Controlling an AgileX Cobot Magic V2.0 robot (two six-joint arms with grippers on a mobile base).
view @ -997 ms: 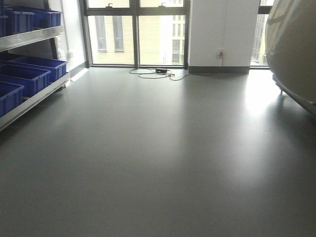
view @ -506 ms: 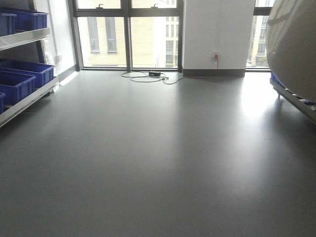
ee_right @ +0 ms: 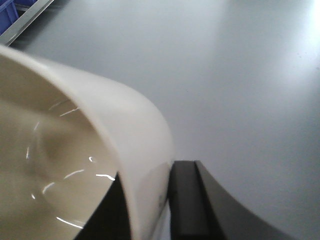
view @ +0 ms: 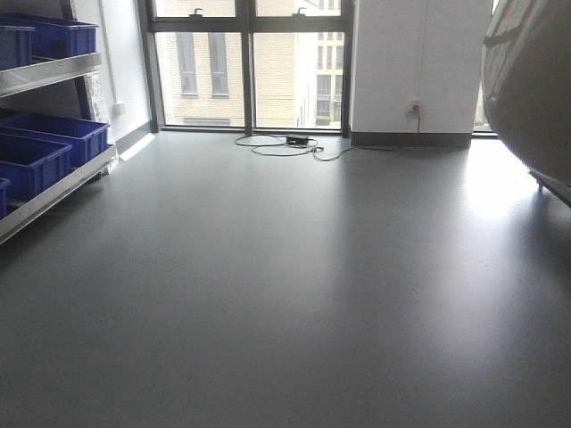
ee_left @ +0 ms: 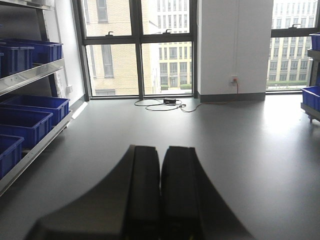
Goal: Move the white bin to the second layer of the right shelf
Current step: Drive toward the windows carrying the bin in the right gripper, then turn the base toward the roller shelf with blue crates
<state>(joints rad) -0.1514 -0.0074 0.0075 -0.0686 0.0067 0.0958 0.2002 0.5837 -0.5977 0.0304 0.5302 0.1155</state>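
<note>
In the right wrist view my right gripper (ee_right: 150,170) is shut on the wall of the white bin (ee_right: 120,110), with one finger inside the rim and one outside. The bin hangs above the grey floor. In the front view it fills the upper right edge (view: 531,89). In the left wrist view my left gripper (ee_left: 161,148) is shut and empty, pointing out over the floor. The right shelf shows only as a sliver at the right edge of that view (ee_left: 315,55). No roller level is in view.
A steel rack (view: 53,71) with blue crates (view: 36,160) lines the left wall. Windows (view: 250,62) and a white wall (view: 410,62) close the far end, with a cable (view: 285,144) on the floor there. A blue crate (ee_left: 312,97) sits low on the right shelf.
The front view has swung: the windows and cable slid left, then back right and slightly down. The white bin stays at the right edge. Both grippers keep their state.
</note>
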